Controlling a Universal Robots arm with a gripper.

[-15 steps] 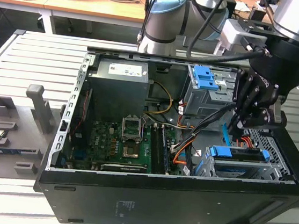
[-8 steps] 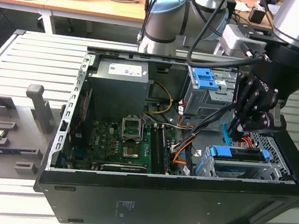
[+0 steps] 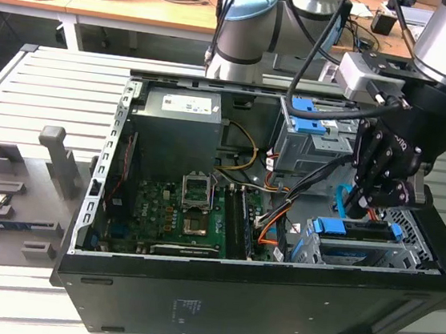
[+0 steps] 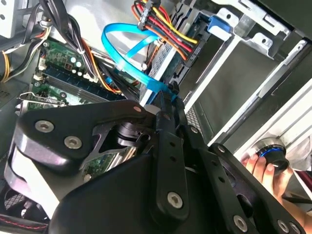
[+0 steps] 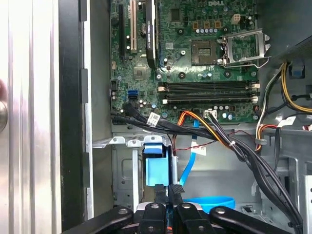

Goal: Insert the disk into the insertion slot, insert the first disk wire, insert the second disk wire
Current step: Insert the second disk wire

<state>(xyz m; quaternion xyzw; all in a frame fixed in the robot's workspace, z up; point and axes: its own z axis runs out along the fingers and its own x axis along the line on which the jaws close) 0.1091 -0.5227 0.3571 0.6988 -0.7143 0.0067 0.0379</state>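
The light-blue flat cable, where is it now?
The light-blue flat cable curves up inside the computer case at the exterior view's right, just beside the claw and above the blue-framed disk in the low grey cage.

The exterior view looks down from high off the open case's (image 3: 95, 225) long side, taking in motherboard (image 3: 178, 210), arm and bench. Both wrist views ride close behind the gripper (image 5: 165, 192): the first faces straight down the case with the motherboard at 12 o'clock. The second tilts, with the blue cable (image 4: 124, 48) at 12 o'clock.
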